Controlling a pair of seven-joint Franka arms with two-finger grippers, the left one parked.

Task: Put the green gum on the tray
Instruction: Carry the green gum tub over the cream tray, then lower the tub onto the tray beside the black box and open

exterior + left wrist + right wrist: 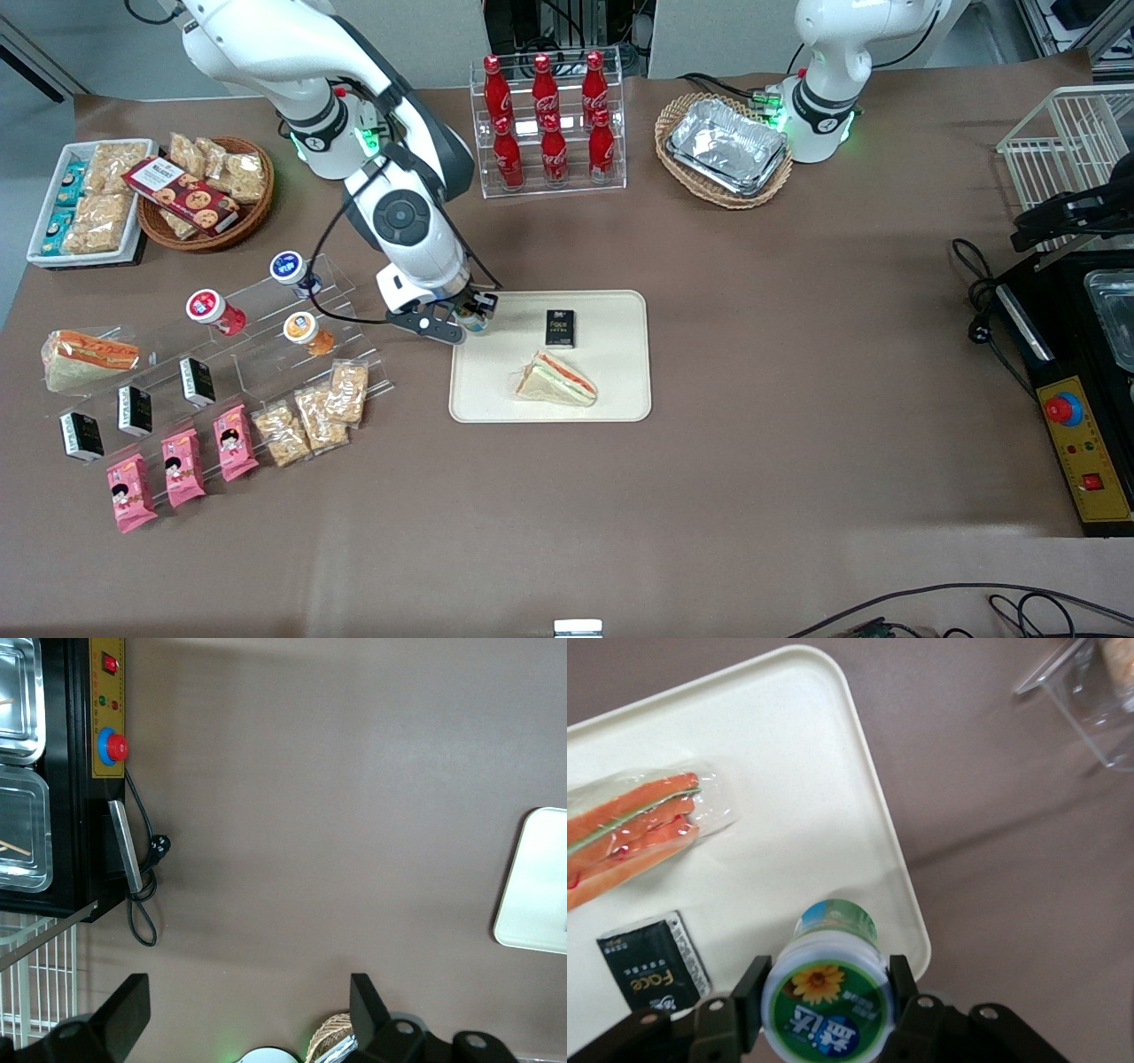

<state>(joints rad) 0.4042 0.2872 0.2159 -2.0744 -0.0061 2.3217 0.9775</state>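
Green gum (pixel 826 994) sits pinched between the two fingers of the gripper (pixel 470 312), one finger (pixel 750 997) pressed on each side of the bottle just under its white-and-green lid. The bottle is held over the corner of the tray (pixel 620 390) that lies toward the working arm's end of the table, farther from the front camera; whether its base touches the tray surface cannot be told.

Going by size, the tray comes first: a cream rectangle directly under the gripper. On it lie a wrapped sandwich (pixel 556 379), nearer the front camera than the gripper, and a small black packet (pixel 560 328) just beside the gripper; the two are apart from each other.

Next is the clear stepped stand (pixel 266 354), beside the gripper toward the working arm's end. It carries a blue-lidded bottle (pixel 289 268), a red-lidded bottle (pixel 209 308) and an orange-lidded bottle (pixel 303 330) on its upper steps, small black packets (pixel 135 409) lower down, and pink snack packs (pixel 183 466) with clear bags of crackers (pixel 312 415) along its lowest edge.

Farther from the front camera than the gripper stands a clear rack of red cola bottles (pixel 547 124). A wicker basket (pixel 213 232) well off toward the working arm's end holds bagged snacks and a red biscuit box (pixel 181 194).
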